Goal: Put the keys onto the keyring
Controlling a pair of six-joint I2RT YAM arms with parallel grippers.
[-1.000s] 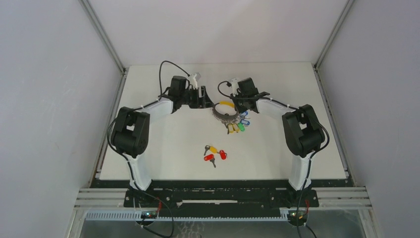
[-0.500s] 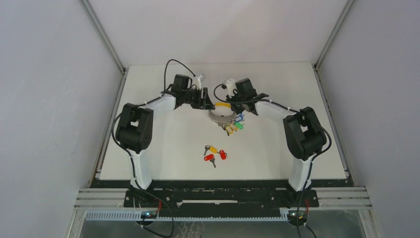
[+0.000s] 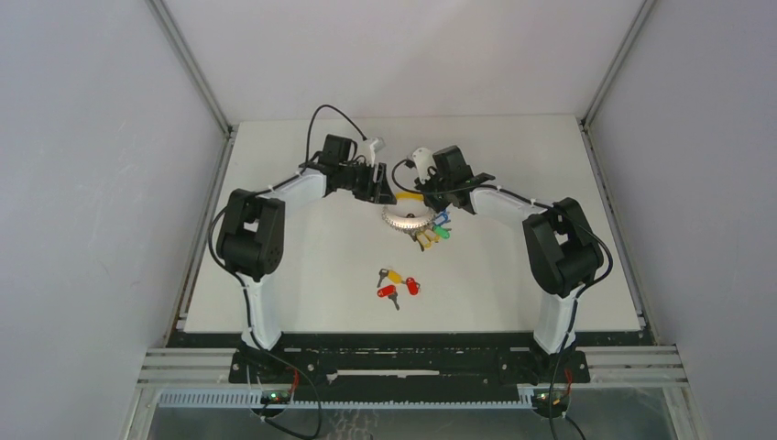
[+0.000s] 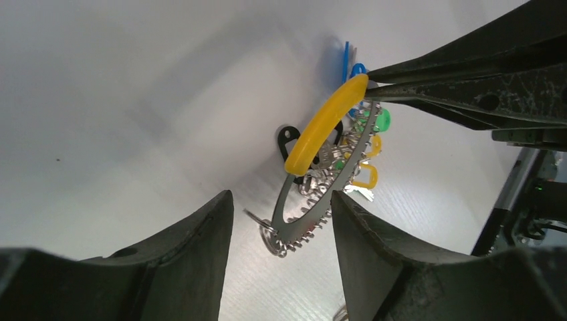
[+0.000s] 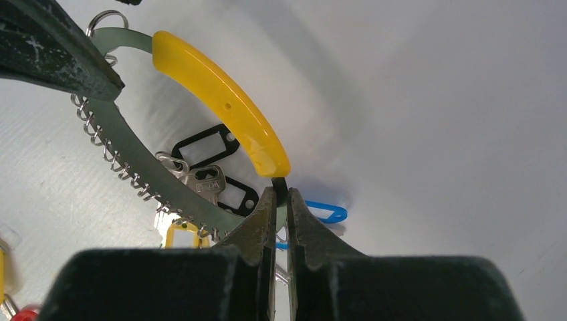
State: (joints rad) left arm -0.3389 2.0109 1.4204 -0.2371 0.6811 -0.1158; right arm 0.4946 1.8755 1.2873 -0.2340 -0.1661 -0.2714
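From above, the far side of the keyring [image 3: 410, 218] lies partly hidden under the left end effector [image 3: 380, 191] and right end effector [image 3: 423, 194]. The loose keys [image 3: 396, 282] on the near tabletop [image 3: 302, 247] are too small to show detail.

**Dull metal, glossy plastic**

The keyring [image 4: 292, 200] is a flat, dull grey metal strip edged with bright wire loops. Its yellow band [image 5: 220, 100], at the ring's 12 o'clock seen from above, is smooth, glossy plastic. The green tag [image 4: 382, 121] looks shiny plastic. The table [image 4: 120, 100] is matt white. The fingers [image 5: 257, 224] of the right gripper [image 5: 281, 190] are scuffed black.
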